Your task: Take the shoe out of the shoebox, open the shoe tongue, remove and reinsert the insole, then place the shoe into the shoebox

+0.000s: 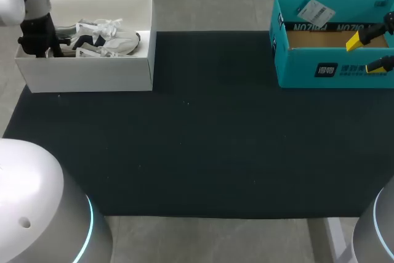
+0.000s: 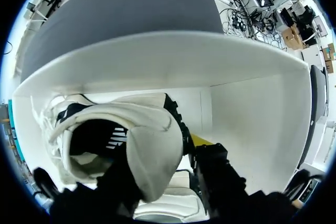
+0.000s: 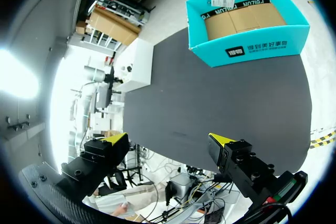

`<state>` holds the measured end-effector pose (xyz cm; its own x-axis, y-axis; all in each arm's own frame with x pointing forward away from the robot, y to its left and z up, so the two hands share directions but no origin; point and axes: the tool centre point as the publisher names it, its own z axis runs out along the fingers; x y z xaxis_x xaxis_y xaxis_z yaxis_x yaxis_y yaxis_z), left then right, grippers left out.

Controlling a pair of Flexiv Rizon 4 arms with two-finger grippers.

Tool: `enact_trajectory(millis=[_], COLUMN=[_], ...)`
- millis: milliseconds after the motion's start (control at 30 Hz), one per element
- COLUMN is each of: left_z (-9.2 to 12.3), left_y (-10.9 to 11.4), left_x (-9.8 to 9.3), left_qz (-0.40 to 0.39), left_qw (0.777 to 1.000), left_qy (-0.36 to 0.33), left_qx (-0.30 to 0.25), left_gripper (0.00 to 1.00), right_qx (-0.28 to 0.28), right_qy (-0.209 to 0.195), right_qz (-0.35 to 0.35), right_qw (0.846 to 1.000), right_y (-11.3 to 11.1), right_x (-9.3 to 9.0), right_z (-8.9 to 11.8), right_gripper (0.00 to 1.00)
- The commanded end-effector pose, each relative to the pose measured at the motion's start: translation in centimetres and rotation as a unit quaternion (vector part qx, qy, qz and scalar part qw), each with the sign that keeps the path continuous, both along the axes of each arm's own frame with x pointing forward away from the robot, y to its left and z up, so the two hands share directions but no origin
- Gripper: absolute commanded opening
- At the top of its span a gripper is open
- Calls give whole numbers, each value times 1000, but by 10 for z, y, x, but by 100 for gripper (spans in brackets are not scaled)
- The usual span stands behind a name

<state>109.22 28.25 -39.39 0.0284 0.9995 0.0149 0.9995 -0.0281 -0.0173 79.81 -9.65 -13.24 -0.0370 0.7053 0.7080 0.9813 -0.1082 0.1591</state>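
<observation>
A white shoe [image 1: 109,38] with dark trim lies inside the white shoebox [image 1: 86,73] at the far left. My left gripper [image 1: 60,47] is down in the box's left end. In the left wrist view the shoe's heel [image 2: 152,145] sits between the two dark fingers of the left gripper [image 2: 160,174], which press on it from both sides; one yellow tip [image 2: 199,140] shows beside the heel. The box wall [image 2: 252,108] rises just ahead. My right gripper [image 1: 367,53] hangs open over the teal box at the far right, holding nothing [image 3: 168,140].
A teal cardboard box [image 1: 332,71] [image 3: 252,51] with a brown floor and a paper label stands at the back right, also seen ahead of the right gripper. A black mat [image 1: 203,140] covers the table between the two boxes.
</observation>
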Motion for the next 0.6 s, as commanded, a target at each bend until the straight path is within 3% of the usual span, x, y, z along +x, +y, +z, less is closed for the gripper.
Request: enact_trajectory(millis=[33,300,600], left_z=[0,15,56], left_y=[-3,0,1], left_x=[-1,-3,-6], left_qz=[-1,-15,-56], left_qw=[1000,1000,998], left_qy=[-1,3,11], left_qx=[-2,-8,-17], left_gripper=[0,0,0], right_qx=[-1,-1,-1], right_qy=[1,1,1], right_qz=[-1,-1,-1], right_qw=[1000,1000,1000], right_y=[0,0,0], right_x=[0,0,0], right_z=[0,0,0], right_gripper=[100,100,100])
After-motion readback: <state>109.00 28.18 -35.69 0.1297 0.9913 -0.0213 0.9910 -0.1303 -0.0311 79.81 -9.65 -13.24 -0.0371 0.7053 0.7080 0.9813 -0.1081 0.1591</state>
